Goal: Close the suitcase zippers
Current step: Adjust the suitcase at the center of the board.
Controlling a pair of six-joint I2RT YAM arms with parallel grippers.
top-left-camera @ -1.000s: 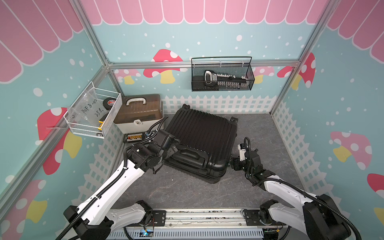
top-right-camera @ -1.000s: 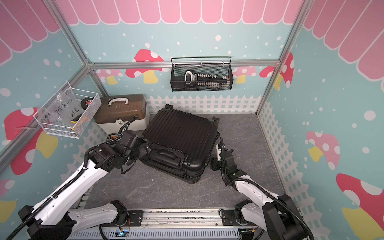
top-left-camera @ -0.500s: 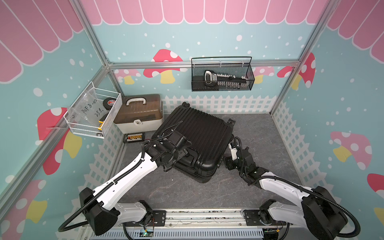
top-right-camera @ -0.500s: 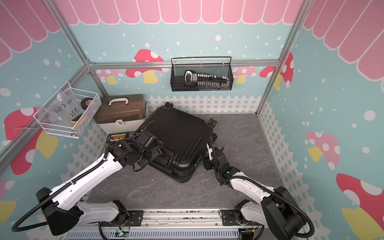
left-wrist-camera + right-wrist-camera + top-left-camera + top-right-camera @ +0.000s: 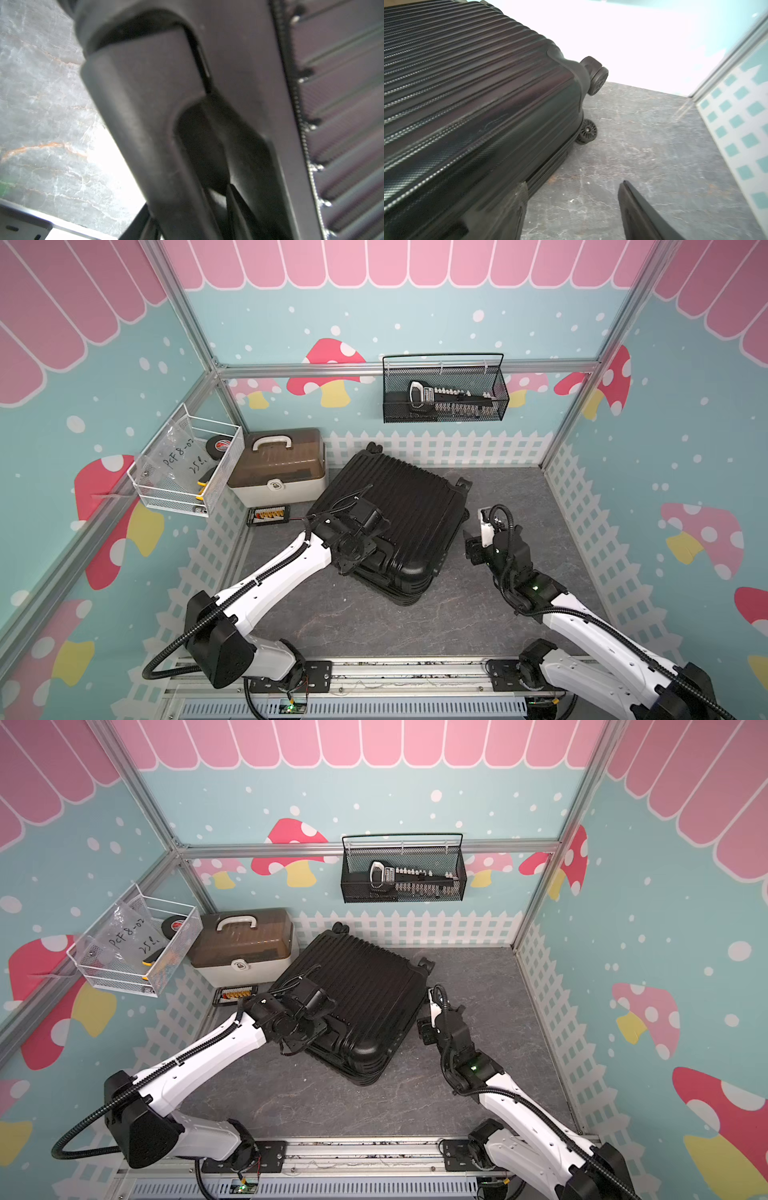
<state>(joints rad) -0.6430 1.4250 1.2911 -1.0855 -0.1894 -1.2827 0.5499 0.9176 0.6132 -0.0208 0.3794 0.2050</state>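
Observation:
The black ribbed suitcase (image 5: 409, 506) (image 5: 365, 986) lies flat on the grey floor, lid down, turned at an angle. My left gripper (image 5: 376, 553) (image 5: 332, 1029) (image 5: 187, 212) is at its near left side, shut on the suitcase's side handle (image 5: 149, 116), which fills the gap between the fingers. The zippers' track (image 5: 301, 116) (image 5: 548, 168) runs along the seam; no pull shows. My right gripper (image 5: 476, 531) (image 5: 428, 1011) (image 5: 571, 207) stands open beside the case's right side. One of its fingers (image 5: 519, 205) is close against the shell, with bare floor between the two.
A beige toolbox (image 5: 282, 468) with a brown lid stands at the back left, a small black parts case (image 5: 269, 514) in front of it. A white wire basket (image 5: 187, 468) hangs on the left wall, a black mesh basket (image 5: 444, 393) on the back wall. Two caster wheels (image 5: 588, 131) face the rear.
The suitcase's near corner has swung to the left. My left gripper has moved from the case's left edge onto the side handle and closed on it. The right gripper has opened wider.

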